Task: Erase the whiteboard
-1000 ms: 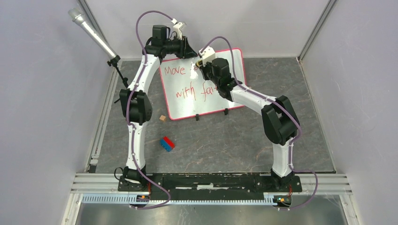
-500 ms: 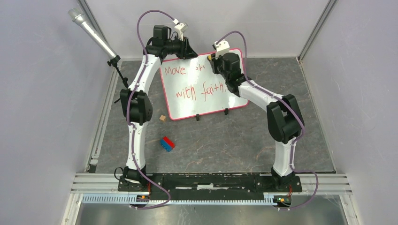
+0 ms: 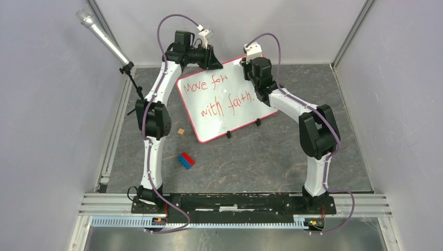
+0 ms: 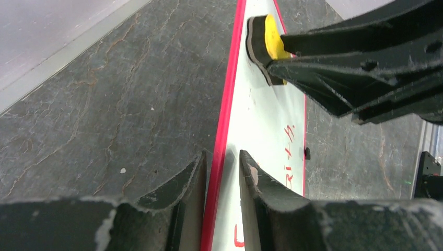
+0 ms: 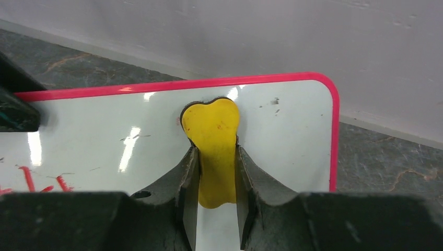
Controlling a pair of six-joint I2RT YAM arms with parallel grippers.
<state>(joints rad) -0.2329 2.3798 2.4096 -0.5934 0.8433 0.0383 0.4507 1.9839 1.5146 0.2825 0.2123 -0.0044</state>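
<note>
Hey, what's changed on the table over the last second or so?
The right tool, shut on the yellow eraser, swept from the middle of the whiteboard to its far right corner, uncovering the red writing. The board swung counterclockwise in the top view. The left tool stayed slightly open around the rim; the red and blue block and small cube did not move.

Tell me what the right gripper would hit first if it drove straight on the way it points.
The whiteboard: the yellow eraser in the right gripper seems pressed to its face. If it only skims along, the grey wall behind comes next; depth is unclear.
</note>
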